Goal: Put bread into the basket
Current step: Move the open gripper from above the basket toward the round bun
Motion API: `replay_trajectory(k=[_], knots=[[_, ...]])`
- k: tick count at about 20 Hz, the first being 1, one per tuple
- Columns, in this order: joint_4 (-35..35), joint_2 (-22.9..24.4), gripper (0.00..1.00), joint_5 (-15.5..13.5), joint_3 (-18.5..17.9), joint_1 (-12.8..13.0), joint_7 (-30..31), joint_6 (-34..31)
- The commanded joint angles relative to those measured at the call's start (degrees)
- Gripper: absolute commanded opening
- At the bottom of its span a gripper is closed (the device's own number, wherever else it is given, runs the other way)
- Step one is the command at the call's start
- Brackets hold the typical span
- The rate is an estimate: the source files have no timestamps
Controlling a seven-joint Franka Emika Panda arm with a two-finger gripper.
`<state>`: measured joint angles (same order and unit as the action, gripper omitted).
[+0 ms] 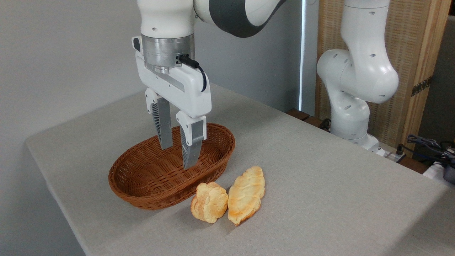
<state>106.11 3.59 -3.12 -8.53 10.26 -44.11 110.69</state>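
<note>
The gripper (177,156) hangs over the basket (142,192) with its two fingers apart and pointing down, nothing between them, their tips in front of the wicker bowl's far right part. The bread (209,202) lies on the grey table (320,185) just right of the basket's near rim, touching or almost touching it, and a longer braided loaf (246,195) lies right beside the bread on its right. The arm's white base (355,89) stands at the far right edge of the table.
</note>
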Motion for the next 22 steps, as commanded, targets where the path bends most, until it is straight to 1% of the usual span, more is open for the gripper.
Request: replay_trajectory(k=[1,5,12,15,17,19,22], knots=[[-0.5,-0.2,1.00,-0.7,-0.6,-0.1,-0.4,-1.3],[-0.4,-0.2,1.00,-0.8,-0.6,-0.1,-0.1,-1.3],[0.3,1.1,1.00,-0.7,-0.8,-0.1,-0.5,-1.7],[1.5,1.2,1.00,-0.7,-3.2,-0.1,-1.1,-1.8],[3.0,1.2,1.00,-0.2,-3.5,-0.2,-3.1,-1.4],[3.8,1.0,1.00,-0.1,-5.7,-0.1,-6.1,-1.4],[5.3,0.5,1.00,-0.1,-6.6,-0.2,-9.1,-1.3]])
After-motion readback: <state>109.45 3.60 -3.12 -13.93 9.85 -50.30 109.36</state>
